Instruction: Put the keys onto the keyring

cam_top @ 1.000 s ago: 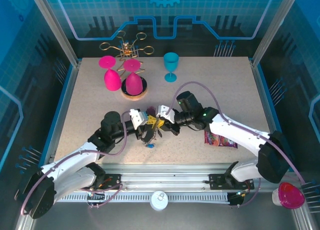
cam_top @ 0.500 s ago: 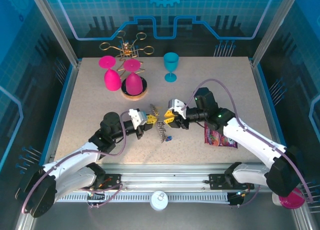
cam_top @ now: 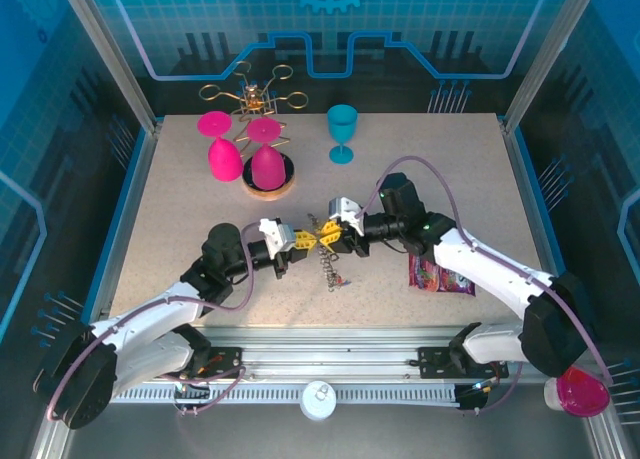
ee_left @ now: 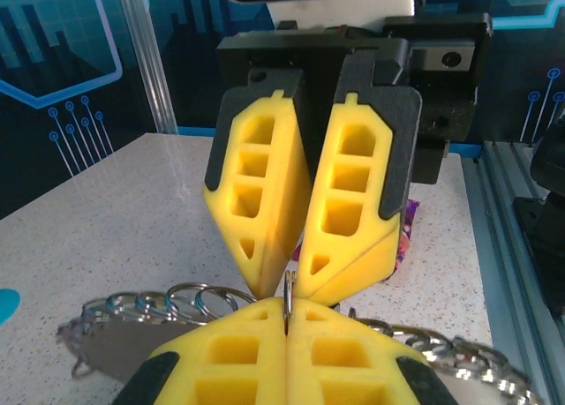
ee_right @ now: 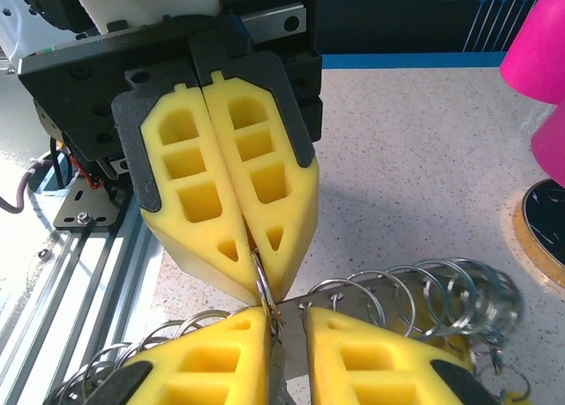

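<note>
Top external: the back of the counter (cam_top: 180, 229) carries a gold wire rack (cam_top: 253, 94) and two pink goblets, both upside down, one (cam_top: 223, 151) on the counter and one (cam_top: 266, 161) on a round wooden base (cam_top: 270, 189). A teal goblet (cam_top: 342, 134) stands upright to their right. A colourful packet (cam_top: 440, 276) lies just beside the right forearm. All of these are well apart from the grippers and nothing blocks the work spot mid-counter. The left gripper (cam_top: 305, 242) and right gripper (cam_top: 328, 238) meet tip to tip there, and their fingers cover the contact point from above. The keyring (cam_top: 326, 264) hangs below them as a thin strand, too small for detail. A small red and blue bit (cam_top: 340, 282) sits at its lower end; can't tell if it's a key. In both wrist views the camera's own yellow fingers are cut off by the bottom edge, and the keyring's flat band runs behind them, with a row of small silver rings showing on either side. Left wrist view: the left gripper is clenched on one thin wire ring of the keyring, standing upright between its pads. Right wrist view: the right gripper's jaws sit narrowly apart on either side of that same ring, directly against the left tips. Can't tell whether they pinch it.
</note>
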